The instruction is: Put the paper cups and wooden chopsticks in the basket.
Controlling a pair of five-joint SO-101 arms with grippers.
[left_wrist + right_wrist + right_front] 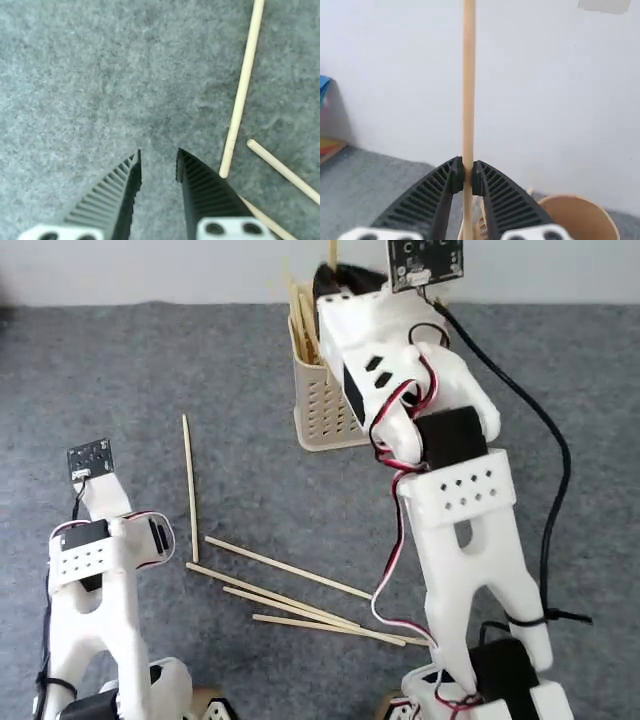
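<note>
The right claw point(467, 180) clamps 1 chopstick point(468, 75) upright, likely for dropping into the basket point(325, 410) beneath it, while the left claw point(157, 165) hangs apart beside loose chopsticks point(242, 90).

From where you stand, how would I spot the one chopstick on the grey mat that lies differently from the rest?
Find the cream basket at the far side of the grey mat. Five loose sticks lie nearer, and the odd chopstick is the one closest to the left arm. It points straight away from the arms, while the other four fan out crosswise.
</note>
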